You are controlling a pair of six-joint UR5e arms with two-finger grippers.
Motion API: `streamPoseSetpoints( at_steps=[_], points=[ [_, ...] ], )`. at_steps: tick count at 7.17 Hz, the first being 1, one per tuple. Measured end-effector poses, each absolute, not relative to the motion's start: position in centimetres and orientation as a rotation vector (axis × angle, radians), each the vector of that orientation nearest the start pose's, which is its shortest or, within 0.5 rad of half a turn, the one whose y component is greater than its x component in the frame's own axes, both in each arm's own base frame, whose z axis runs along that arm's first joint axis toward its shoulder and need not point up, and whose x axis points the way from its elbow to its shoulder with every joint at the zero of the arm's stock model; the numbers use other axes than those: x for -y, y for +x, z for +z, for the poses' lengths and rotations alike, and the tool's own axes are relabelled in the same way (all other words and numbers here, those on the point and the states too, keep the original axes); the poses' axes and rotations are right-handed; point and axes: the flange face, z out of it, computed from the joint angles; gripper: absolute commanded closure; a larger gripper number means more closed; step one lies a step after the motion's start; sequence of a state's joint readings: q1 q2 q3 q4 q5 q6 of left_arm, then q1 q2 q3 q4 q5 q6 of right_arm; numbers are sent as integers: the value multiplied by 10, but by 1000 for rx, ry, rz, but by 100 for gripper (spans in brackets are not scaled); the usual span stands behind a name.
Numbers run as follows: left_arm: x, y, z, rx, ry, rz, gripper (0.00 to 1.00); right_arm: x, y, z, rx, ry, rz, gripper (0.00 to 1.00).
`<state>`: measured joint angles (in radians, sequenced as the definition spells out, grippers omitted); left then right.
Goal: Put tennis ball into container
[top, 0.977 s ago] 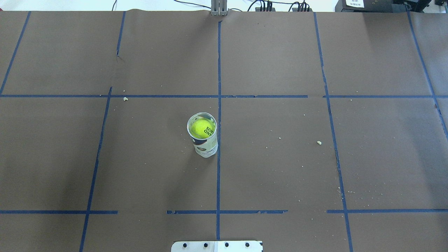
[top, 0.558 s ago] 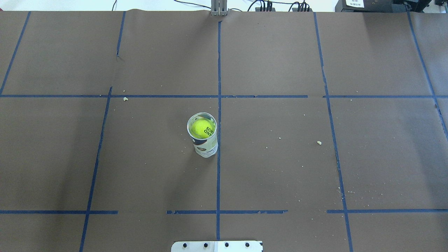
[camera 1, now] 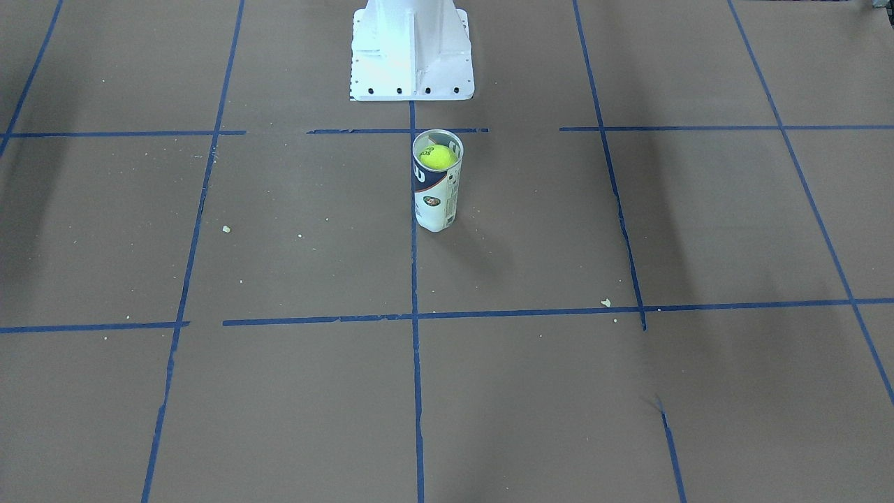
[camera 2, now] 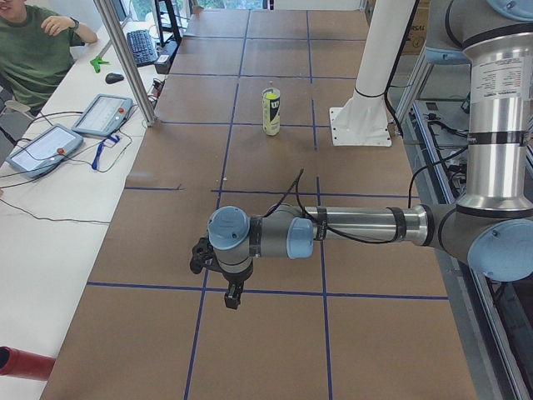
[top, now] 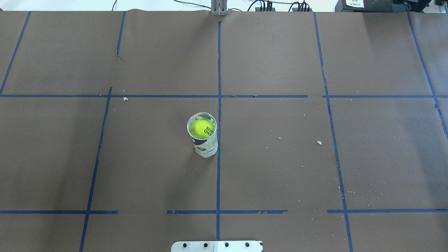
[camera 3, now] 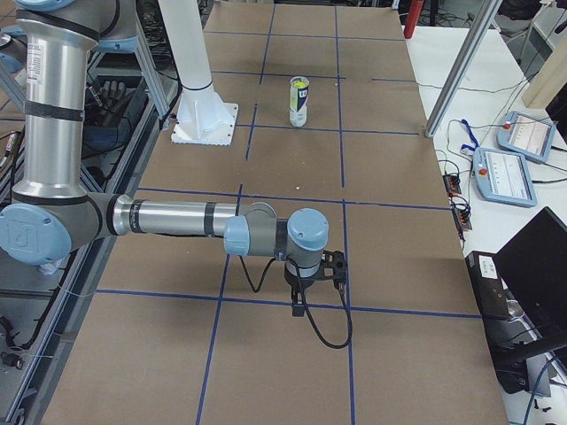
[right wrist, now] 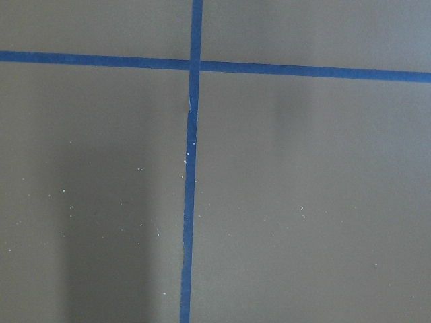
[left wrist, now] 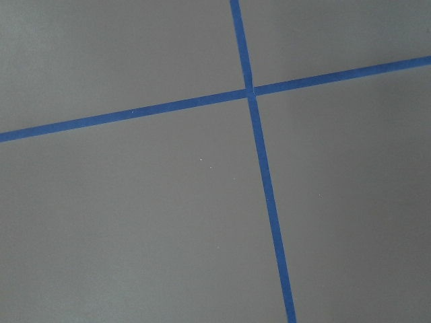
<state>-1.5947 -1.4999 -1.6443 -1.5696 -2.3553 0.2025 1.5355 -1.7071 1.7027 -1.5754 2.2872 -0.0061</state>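
The container [top: 206, 146], a white and navy tube, stands upright near the table's middle, just left of the centre tape line. The tennis ball [top: 201, 128] sits inside it just under the rim, bright yellow-green with dark lettering. The front view shows the same, with the ball [camera 1: 437, 156] inside the container [camera 1: 436, 202]. My left gripper [camera 2: 231, 298] hangs over the table far from the tube, seen only in the left side view, so I cannot tell if it is open. My right gripper [camera 3: 299, 308] likewise shows only in the right side view. Both wrist views hold just brown paper and blue tape.
The white robot pedestal [camera 1: 412, 49] stands at the table's near edge. Blue tape lines [top: 218, 175] grid the brown table cover. Teach pendants [camera 2: 42, 146] lie on a white side table with an operator [camera 2: 33, 50] seated there. A metal post [camera 2: 125, 58] rises at the table's far edge.
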Motion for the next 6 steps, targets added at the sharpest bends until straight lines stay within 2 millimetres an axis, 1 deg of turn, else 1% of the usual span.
streamPoseSetpoints(
  at_steps=[4, 6],
  points=[
    [461, -74, 642, -777, 114, 180, 0, 436, 53, 661, 716, -19, -37, 0],
    [461, -74, 640, -777, 118, 182, 0, 436, 53, 661, 716, -19, -36, 0]
  ],
)
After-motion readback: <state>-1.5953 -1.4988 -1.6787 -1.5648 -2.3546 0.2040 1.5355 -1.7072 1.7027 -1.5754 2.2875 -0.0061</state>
